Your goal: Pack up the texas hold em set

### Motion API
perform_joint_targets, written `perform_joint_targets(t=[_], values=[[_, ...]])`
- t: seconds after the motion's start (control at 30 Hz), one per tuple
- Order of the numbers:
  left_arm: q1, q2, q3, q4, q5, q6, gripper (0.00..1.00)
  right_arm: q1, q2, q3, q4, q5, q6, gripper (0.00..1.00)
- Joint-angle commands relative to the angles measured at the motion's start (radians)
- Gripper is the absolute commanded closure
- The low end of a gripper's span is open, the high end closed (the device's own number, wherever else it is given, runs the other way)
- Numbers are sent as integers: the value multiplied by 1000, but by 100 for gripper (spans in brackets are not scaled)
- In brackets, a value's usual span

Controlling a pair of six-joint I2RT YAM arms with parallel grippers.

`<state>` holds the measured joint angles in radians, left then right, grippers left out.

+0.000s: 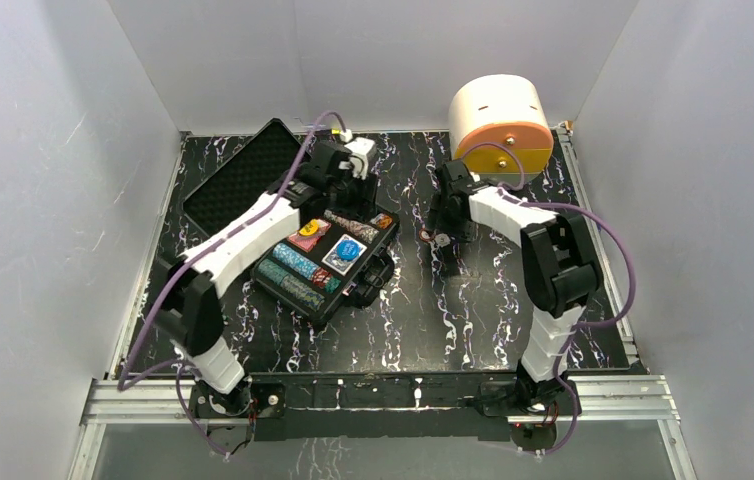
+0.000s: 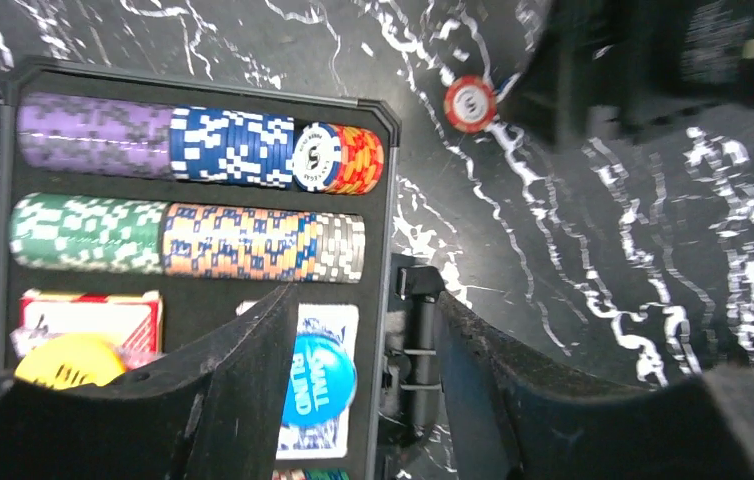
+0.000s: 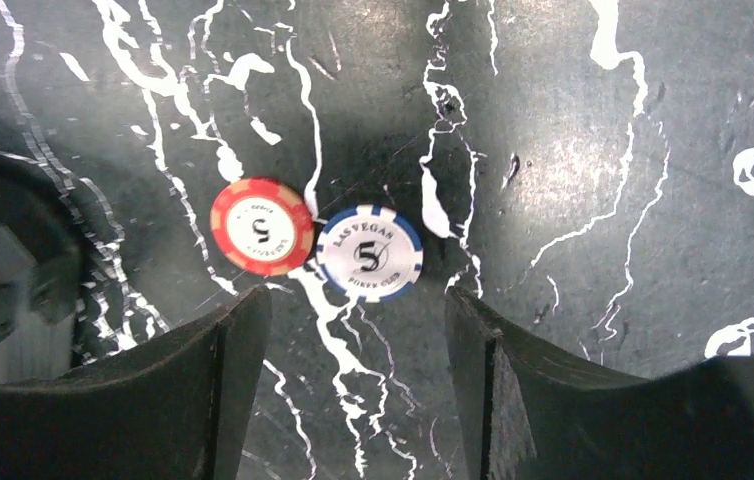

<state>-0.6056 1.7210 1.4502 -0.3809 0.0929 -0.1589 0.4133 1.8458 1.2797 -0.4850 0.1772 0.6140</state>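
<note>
Texas hold em set (image 1: 328, 262): sits left of centre in the top view, on the black marbled table (image 1: 513, 300). The case is open, with the foam-lined lid (image 1: 238, 180) laid back toward the upper left.

Left wrist view, case contents:
- Upper chip row (image 2: 203, 145): purple, blue, one white chip face-on, then orange-red.
- Lower chip row (image 2: 188, 238): green, orange-blue, grey.
- Red deck (image 2: 93, 315) at lower left, with a yellow disc (image 2: 68, 362) partly over it.
- Blue disc (image 2: 318, 375) resting on the blue deck (image 2: 338, 325).

Left gripper (image 2: 365, 300): above the case's right-hand edge. The fingers are spread, and the case wall and a latch show in the gap between them. No contact is visible and nothing is pinched.

Right gripper (image 3: 355, 295): points down at bare table right of the case. The fingers are spread wide with nothing between them. Just beyond the fingertips a red chip (image 3: 262, 226) and a blue-and-white chip (image 3: 369, 253) lie flat and touch edge to edge, both outside the case. The case corner is just visible at the left edge of that view.

White-and-orange drawer box (image 1: 501, 125): upper right of the top view, well apart from the set.
</note>
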Motion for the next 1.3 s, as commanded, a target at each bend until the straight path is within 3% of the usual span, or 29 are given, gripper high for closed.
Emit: perform_joint_targets(t=[0.0, 0.2, 0.53, 0.8, 0.87, 1.03, 1.27], values=[[11, -192, -68, 35, 9, -76, 46, 18, 61, 84, -96, 87, -70, 29], [14, -325, -171, 73, -1, -142, 32, 28, 105, 91, -113, 104, -107, 32], [16, -348, -213, 60, 6, -159, 30, 28, 184, 101, -112, 113, -149, 45], [15, -377, -218, 57, 5, -157, 28, 28, 224, 103, -94, 106, -170, 40], [16, -377, -220, 57, 5, -157, 28, 27, 228, 97, -91, 94, -169, 44], [16, -371, -223, 56, -5, -159, 27, 28, 188, 69, -94, 105, -136, 58], [17, -357, -258, 93, 60, -197, 12, 30, 47, 11, -86, 88, -93, 58]])
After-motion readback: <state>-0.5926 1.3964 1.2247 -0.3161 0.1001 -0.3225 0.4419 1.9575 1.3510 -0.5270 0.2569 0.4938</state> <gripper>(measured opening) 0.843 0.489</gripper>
